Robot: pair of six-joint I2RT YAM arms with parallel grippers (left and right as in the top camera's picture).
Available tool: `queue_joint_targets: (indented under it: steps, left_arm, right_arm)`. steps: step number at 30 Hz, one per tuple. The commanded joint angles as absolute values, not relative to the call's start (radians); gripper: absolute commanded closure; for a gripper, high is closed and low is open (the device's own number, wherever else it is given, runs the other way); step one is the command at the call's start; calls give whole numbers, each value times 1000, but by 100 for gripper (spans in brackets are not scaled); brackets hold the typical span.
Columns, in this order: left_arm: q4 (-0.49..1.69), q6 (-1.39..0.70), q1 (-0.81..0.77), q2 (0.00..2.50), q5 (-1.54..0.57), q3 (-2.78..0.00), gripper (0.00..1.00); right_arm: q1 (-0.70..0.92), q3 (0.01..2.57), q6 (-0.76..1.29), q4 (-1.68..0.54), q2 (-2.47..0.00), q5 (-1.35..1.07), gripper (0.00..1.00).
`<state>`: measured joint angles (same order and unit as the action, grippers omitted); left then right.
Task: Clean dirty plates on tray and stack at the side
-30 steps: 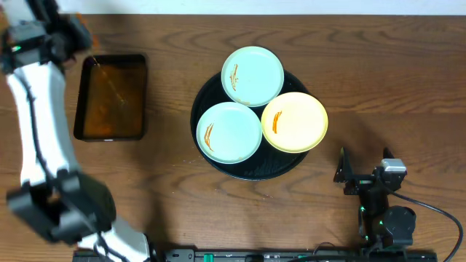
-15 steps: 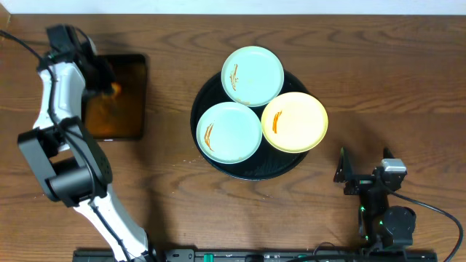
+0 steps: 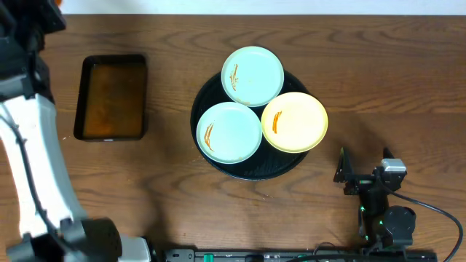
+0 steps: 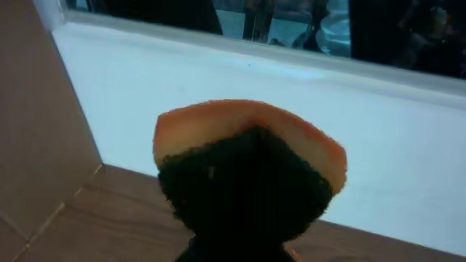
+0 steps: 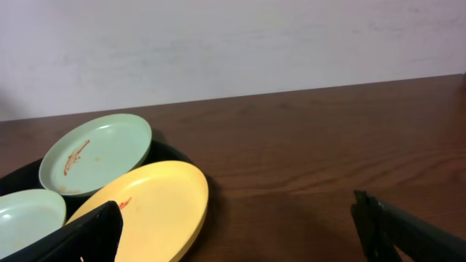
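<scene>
Three dirty plates wait on a round black tray [image 3: 247, 172] at the centre of a dark wooden surface [image 3: 408, 73]. The upper mint plate [image 3: 252, 76] overhangs the tray's top rim. The lower mint plate [image 3: 228, 131] sits to the lower left, and the yellow plate [image 3: 294, 121] juts past the right rim, its edge meeting both mint plates. Each carries a short orange streak on its left side.

At the left of the frame lies a small rectangular tray [image 3: 111, 97] of brown liquid, well apart from the plates. The white left arm [image 3: 33, 145] rises along the left edge, and its end effector [image 3: 40, 14] sits in the upper left corner, partly cut off by the frame. In the wrist view it is clamped shut on a sponge [image 4: 247, 167], orange with a dark scouring face, seen against a white wall.

The right end effector [image 5: 234, 207] rests low at the lower right of the surface, its two fingers spread wide and holding nothing, pointed toward the back, to the right of the yellow plate.
</scene>
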<state>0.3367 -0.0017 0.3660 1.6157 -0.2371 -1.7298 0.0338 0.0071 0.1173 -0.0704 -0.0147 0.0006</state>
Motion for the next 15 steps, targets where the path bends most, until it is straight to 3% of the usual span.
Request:
queue_joint_targets:
  steps: [1,7,15]
  left_arm:
    - [361,10,376,1831,-217,-1582,93]
    - [365,7,411,1859,-250,-1562,93]
    - [151,6,436,1571,-385,-1578,93]
  right_arm:
    - [13,6,107,-74,-11,10,1]
    - [13,6,107,-74,-11,10,1]
    - [13,6,107,-74,-11,10,1]
